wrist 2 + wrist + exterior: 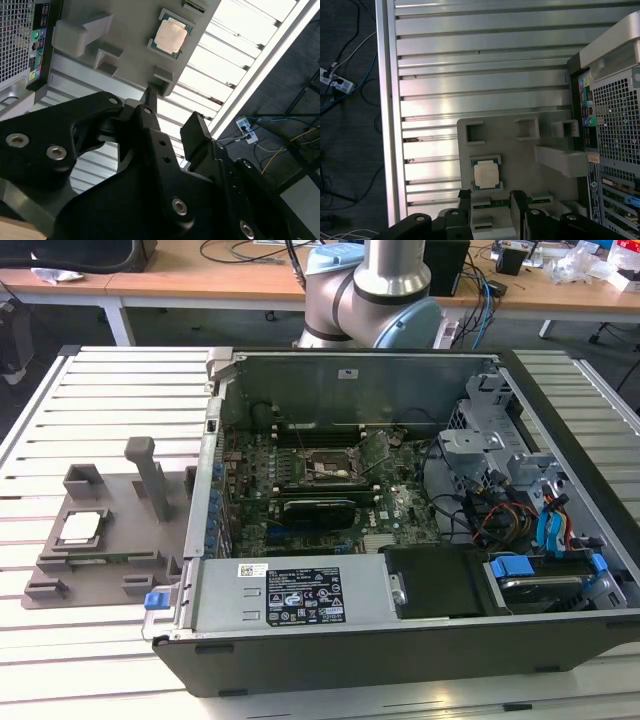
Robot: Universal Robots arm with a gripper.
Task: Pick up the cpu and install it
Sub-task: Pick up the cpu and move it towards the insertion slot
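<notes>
Gripper (491,200) fingers stand apart w/ nothing btwn them; we see the cpu (486,175) seated in the grey tray (520,160), just beyond the fingertips & roughly in line w/ their gap, not touching.

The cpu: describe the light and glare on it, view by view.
In the exterior view the cpu is evenly lit and pale, no hot spot; in the second wrist view its top takes a warm pinkish sheen and the table slats nearby wash out white; in the first wrist view it looks cream, the slats streaked with reflections.
</notes>
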